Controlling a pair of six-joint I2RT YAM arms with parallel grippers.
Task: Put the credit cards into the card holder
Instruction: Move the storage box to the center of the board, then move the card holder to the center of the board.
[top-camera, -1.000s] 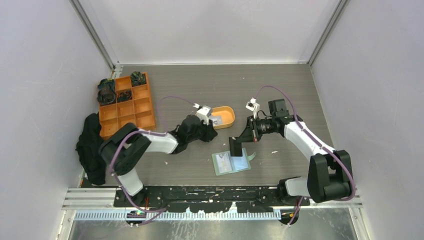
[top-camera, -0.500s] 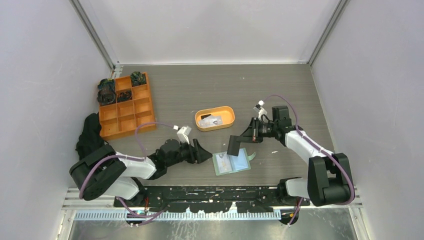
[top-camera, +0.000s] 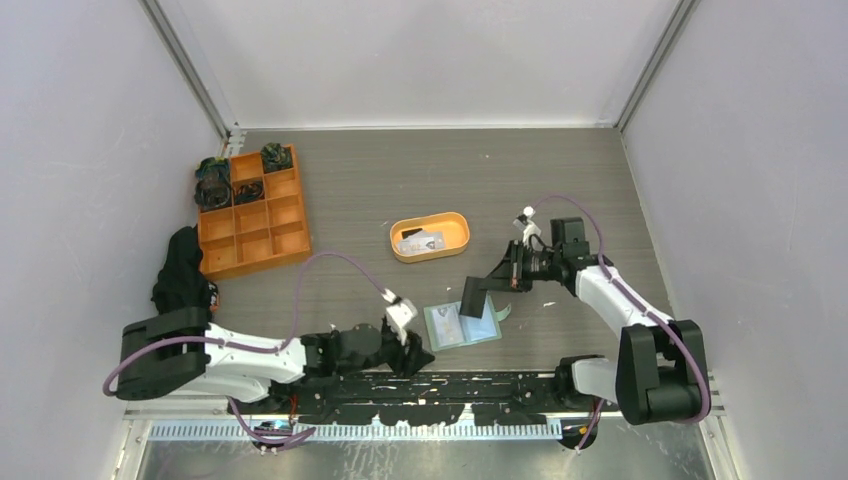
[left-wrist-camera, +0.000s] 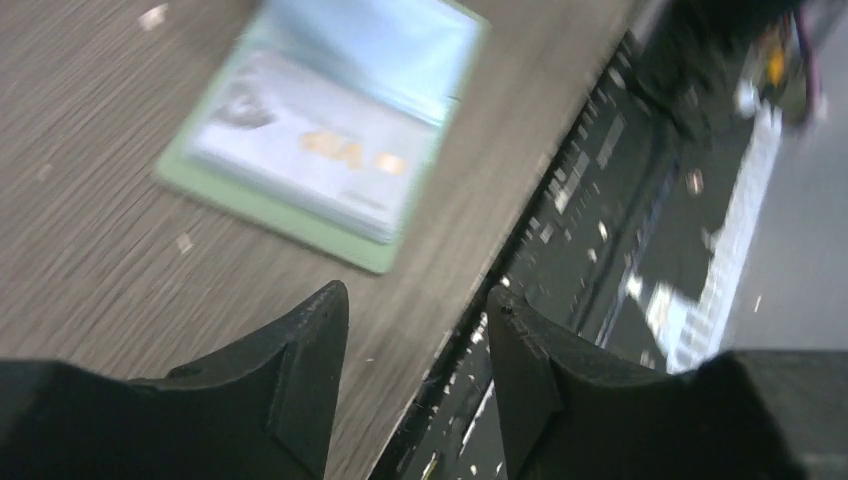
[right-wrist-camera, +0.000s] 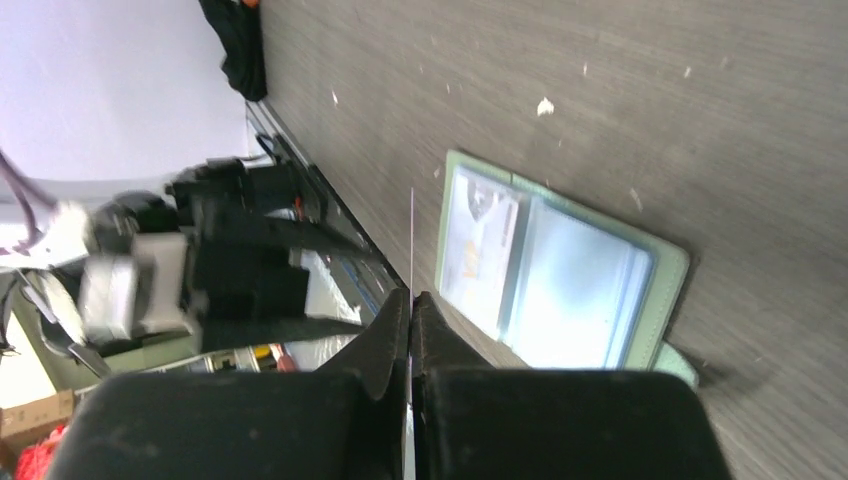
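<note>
The card holder lies open on the table near the front, sage green with pale clear pockets; a card shows in its left pocket. It also shows in the left wrist view and the right wrist view. My right gripper is shut on a black credit card, held on edge just above the holder's far side; in the right wrist view the card shows as a thin line. More credit cards lie in the orange oval tray. My left gripper is open and empty, left of the holder at the table's front edge.
The orange oval tray sits behind the holder. An orange grid organiser with dark items stands at the back left. A black cloth lies at the left edge. The black mounting rail runs along the front edge.
My left arm pulled back from the oval tray to the front edge beside the holder. My right gripper lowered the black card slightly toward the holder.
</note>
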